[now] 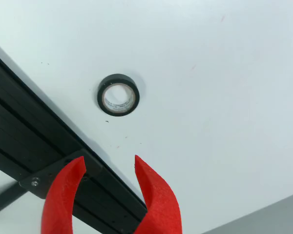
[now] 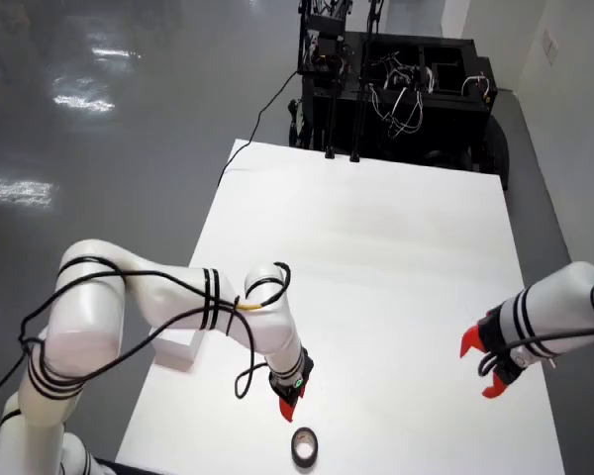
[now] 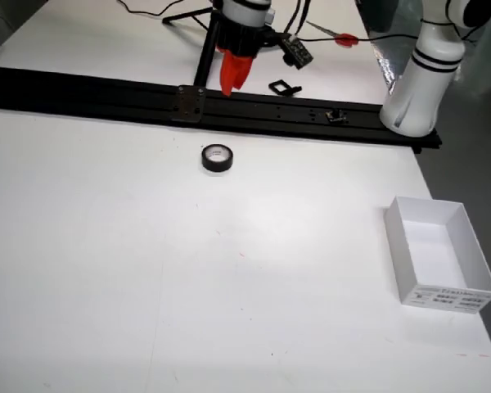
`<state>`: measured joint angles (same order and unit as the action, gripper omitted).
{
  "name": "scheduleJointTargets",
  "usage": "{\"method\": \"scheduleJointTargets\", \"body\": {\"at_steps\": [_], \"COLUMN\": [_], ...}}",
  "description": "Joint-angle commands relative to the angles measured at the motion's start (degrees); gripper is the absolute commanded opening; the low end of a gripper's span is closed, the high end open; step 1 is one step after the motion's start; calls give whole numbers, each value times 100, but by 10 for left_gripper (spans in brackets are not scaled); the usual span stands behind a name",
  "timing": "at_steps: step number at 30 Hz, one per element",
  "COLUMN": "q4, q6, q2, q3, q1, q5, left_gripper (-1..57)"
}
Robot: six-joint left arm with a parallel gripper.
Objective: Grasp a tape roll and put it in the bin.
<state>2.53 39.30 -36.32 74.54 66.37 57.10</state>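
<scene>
A black tape roll (image 1: 118,95) with a white core lies flat on the white table (image 1: 224,97), ahead of my open gripper (image 1: 109,161) in the view that rides on the gripper. Nothing sits between the red fingers (image 1: 158,200). From above, my gripper (image 2: 288,409) hangs just short of the roll (image 2: 305,447), apart from it. The side view has my gripper (image 3: 231,85) raised over the black rail, with the roll (image 3: 217,158) on the table in front of it. The white bin (image 3: 438,254) stands at that view's right, far from the roll.
A black rail (image 3: 106,102) runs along the table edge below my gripper, and shows as (image 1: 39,131) in the gripper view. A second white arm (image 2: 554,317) with a red gripper (image 2: 487,364) stays at the right. From above, the bin (image 2: 173,346) sits beside my arm.
</scene>
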Motion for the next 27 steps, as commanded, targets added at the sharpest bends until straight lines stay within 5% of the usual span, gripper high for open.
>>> {"method": "scheduleJointTargets", "body": {"at_steps": [1,27], "q4": [-112,-271], "q6": [140,377], "q2": [-306,-956], "q3": [527,544], "q1": [166,245], "q5": [-533,-1157], "left_gripper": [224,244]}}
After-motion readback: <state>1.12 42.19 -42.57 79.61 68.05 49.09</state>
